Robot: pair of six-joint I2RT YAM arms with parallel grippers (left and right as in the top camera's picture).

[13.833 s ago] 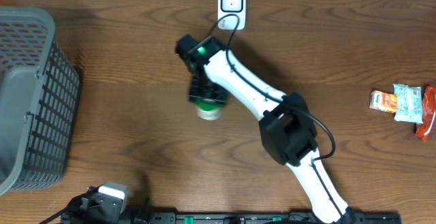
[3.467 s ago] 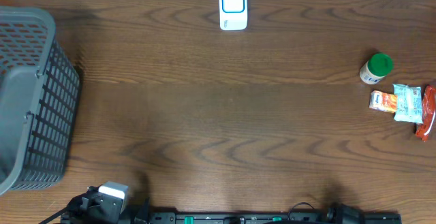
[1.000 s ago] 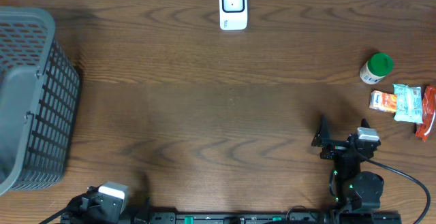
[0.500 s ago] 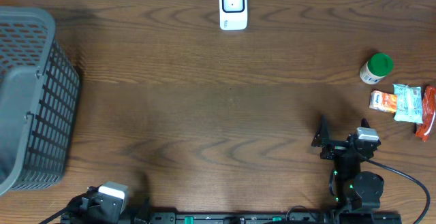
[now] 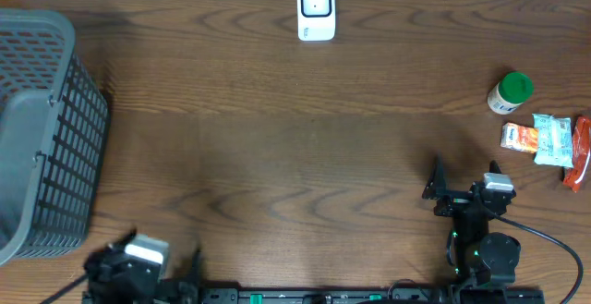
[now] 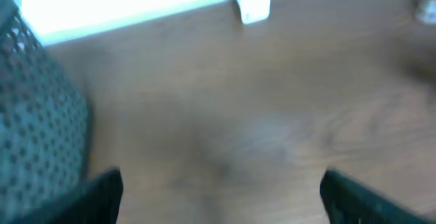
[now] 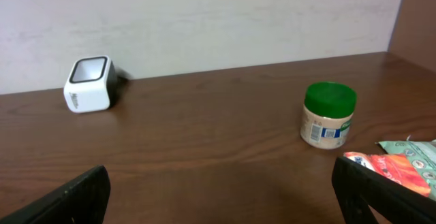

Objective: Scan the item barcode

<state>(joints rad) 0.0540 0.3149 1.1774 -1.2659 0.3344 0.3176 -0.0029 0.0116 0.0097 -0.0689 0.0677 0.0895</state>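
scanner (image 5: 315, 9): far edge of the counter (image 5: 295, 156), about mid-width
basket (image 5: 42, 128): well left of the scanner and nearer the front, at the counter's left end
jar (image 5: 510, 92): well right of the scanner, somewhat nearer the front
packets (image 5: 552, 140): just past the jar from the scanner, at the counter's right edge

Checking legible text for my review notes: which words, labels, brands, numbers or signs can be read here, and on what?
No text can be read.
On the jar: label print too small.
On the scanner: faint side mark, illegible.
On the packets: printing too small and blurred.
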